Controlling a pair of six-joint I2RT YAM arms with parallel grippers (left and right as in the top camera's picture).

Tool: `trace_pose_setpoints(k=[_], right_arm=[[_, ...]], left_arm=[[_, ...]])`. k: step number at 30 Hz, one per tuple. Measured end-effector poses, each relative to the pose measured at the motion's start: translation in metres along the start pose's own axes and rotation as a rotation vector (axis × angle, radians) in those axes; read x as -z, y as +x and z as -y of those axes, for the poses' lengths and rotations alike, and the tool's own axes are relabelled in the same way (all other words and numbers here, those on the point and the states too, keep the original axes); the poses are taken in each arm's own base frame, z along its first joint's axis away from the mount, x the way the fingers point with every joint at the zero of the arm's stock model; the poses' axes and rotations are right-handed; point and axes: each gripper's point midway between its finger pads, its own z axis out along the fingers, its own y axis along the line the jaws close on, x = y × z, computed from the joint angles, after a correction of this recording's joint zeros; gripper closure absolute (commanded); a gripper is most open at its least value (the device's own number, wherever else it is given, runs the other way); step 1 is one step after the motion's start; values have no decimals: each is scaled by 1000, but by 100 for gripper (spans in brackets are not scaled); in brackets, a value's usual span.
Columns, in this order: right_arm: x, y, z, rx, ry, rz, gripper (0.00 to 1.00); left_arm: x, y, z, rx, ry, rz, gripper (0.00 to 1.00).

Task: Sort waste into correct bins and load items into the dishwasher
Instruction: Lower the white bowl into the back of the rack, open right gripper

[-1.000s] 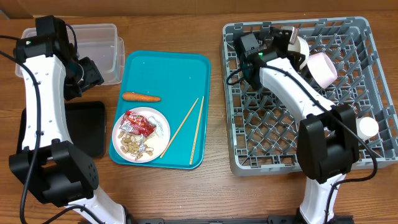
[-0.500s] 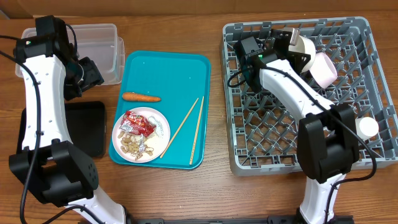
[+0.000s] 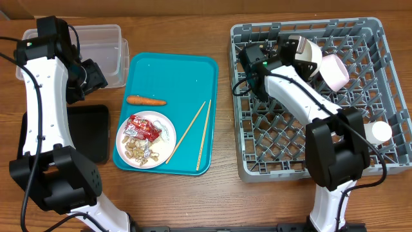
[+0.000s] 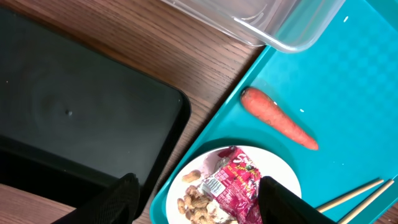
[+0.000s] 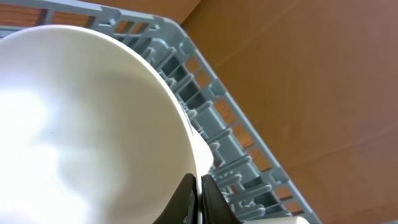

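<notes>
We are easing the white bowl [image 3: 309, 54] slightly sideways along the dish rack's [image 3: 277, 169] back row, right tool [image 5: 199, 188] clenched on its rim, so it is nearly seated. Our left tool [image 4: 196, 199] is hanging released.

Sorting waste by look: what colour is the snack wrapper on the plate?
Red with white printing; the snack wrapper shows best in the left wrist view.

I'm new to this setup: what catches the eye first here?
The teal tray mid-table, with a carrot, chopsticks and a plate of peanuts and a red wrapper. On the right, the grey rack, where the right gripper pinches the rim of a white bowl.
</notes>
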Motion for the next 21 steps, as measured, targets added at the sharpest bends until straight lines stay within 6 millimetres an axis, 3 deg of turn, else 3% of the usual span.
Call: trace_pose_setpoints(k=[10, 18, 21], right_arm=[[6, -13, 18, 34, 122, 110, 96], [-10, -12, 27, 29, 166, 92, 96], [-9, -9, 22, 24, 135, 74, 96]], left_arm=[[0, 0, 1, 0, 3, 1, 36], [0, -2, 1, 0, 5, 7, 36], [0, -2, 1, 0, 5, 8, 36]])
